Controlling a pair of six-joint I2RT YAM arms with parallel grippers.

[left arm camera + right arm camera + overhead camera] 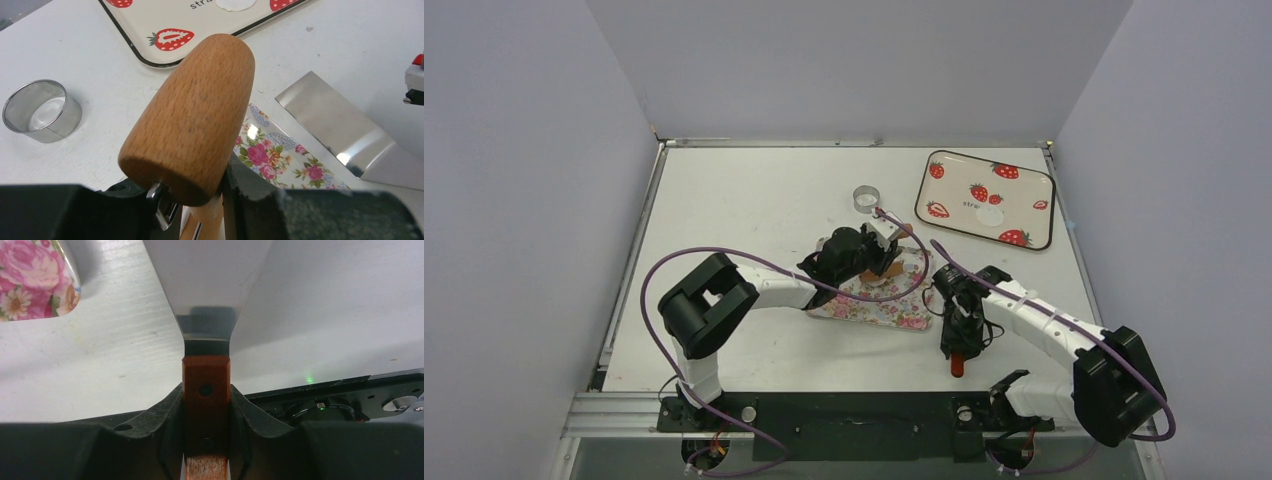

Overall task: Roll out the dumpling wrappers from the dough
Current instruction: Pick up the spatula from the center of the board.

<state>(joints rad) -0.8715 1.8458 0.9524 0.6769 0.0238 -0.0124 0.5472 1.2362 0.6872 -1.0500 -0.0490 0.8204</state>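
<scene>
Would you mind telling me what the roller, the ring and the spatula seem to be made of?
The roller: unvarnished light wood, visible grain. The ring: thin polished metal, mirror-like walls. The spatula: shiny metal blade with bright reflections; handle reddish, probably stained wood or plastic.

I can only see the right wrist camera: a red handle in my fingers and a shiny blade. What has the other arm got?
Observer: The left gripper is closed on a wooden roller, over the far side of the floral tray.
Operator: Is any wrapper made yet?
Observer: One round white wrapper lies on the strawberry tray, at the far right of the table.
Operator: Anything else out there?
Observer: A silver ring stands on the table just beyond the floral tray, apart from it.
</scene>
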